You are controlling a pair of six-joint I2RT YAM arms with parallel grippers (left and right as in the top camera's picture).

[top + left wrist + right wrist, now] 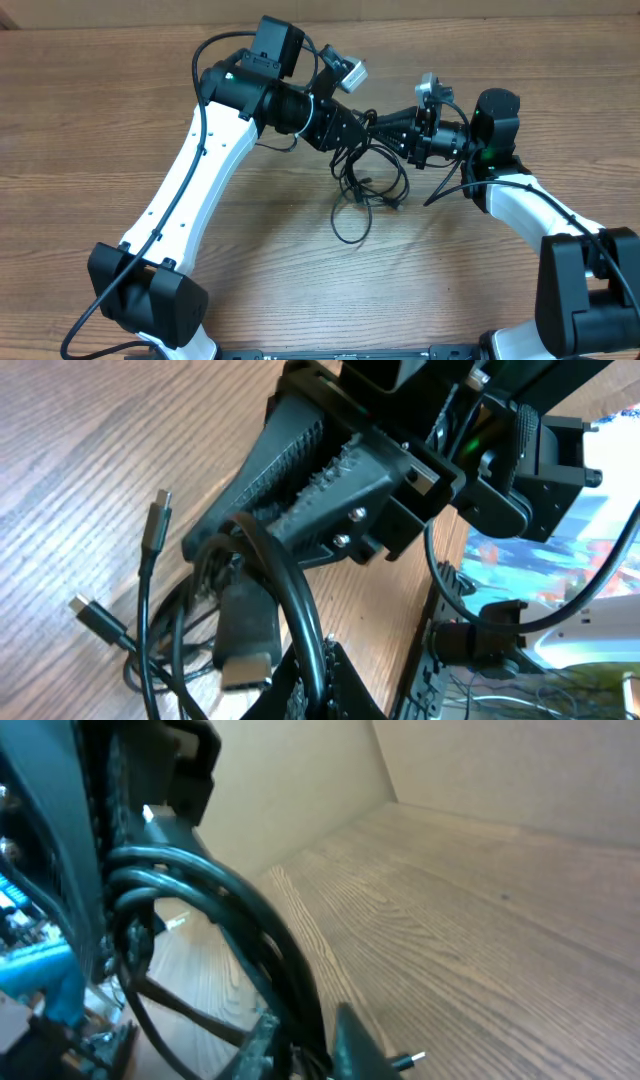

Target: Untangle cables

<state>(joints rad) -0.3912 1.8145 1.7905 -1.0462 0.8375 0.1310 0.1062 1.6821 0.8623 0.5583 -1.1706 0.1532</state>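
Separation looks to be the step in hand: the cables (365, 185) hang as one knotted bunch in the middle of the bench (120, 100), their top raised between the two arms and their lower loops trailing on the wood. The right end effector (382, 126) is clenched on the cables, its ribbed pads pressed together over a cord in the left wrist view. The left end effector (367, 128) sits right against it; a thick loop crosses one of its fingers (322, 685), but I cannot tell whether it grips. A large plug (245, 655) dangles inside that loop, and two small plugs (157, 520) hang free in the air beside the bunch. To do this well, I would draw the arms apart slowly and sideways, keeping the bunch low so the loops slide open rather than cinch. I would also watch that the large plug does not catch in the loop.
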